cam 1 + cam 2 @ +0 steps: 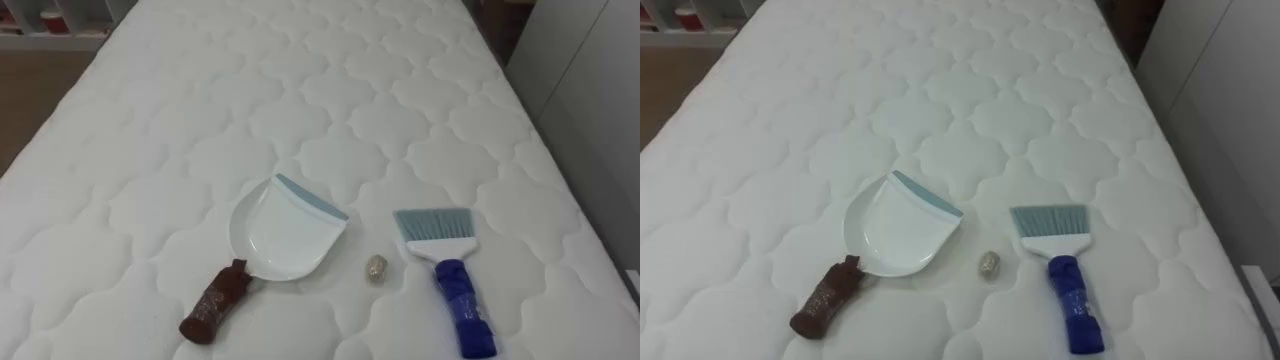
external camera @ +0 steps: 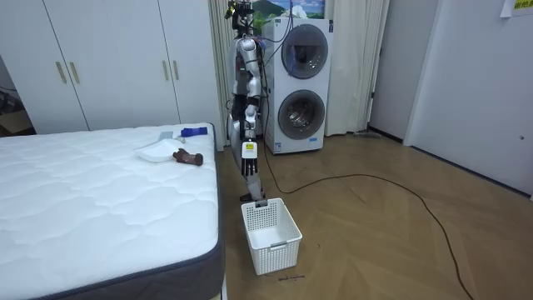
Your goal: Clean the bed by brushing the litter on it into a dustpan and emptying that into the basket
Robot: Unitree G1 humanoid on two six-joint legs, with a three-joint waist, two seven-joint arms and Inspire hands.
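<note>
Lying near the foot of a bed [image 1: 300, 90] with a bare white quilted mattress are three things in a row, seen from the robot's head looking down. On the robot's left, a white dustpan [image 1: 280, 235] is resting flat on the mattress. Its blue-grey front edge is pointing away and to the right, and its brown handle [image 1: 213, 305] is slanting back toward the robot. On the right, a brush [image 1: 450, 270] is lying with its blue handle toward the robot and its pale blue bristles [image 1: 433, 225] fanning away. Between them a small, pale, crumpled scrap [image 1: 376, 268] is sitting on the mattress, touching neither the dustpan nor the brush.

From across the room, the robot is standing upright at the end of the bed, facing along it, with two stacked washing machines [image 2: 301, 83] just behind it. Its arms are hanging close to its body, and its hands are too small from here to tell whether they are open or closed. A white plastic basket [image 2: 271, 235] is standing on the wooden floor [image 2: 375, 233] beside the corner of the bed, just in front of the robot's feet. White cupboards [image 2: 108, 58] are lining the wall beyond the bed.
</note>
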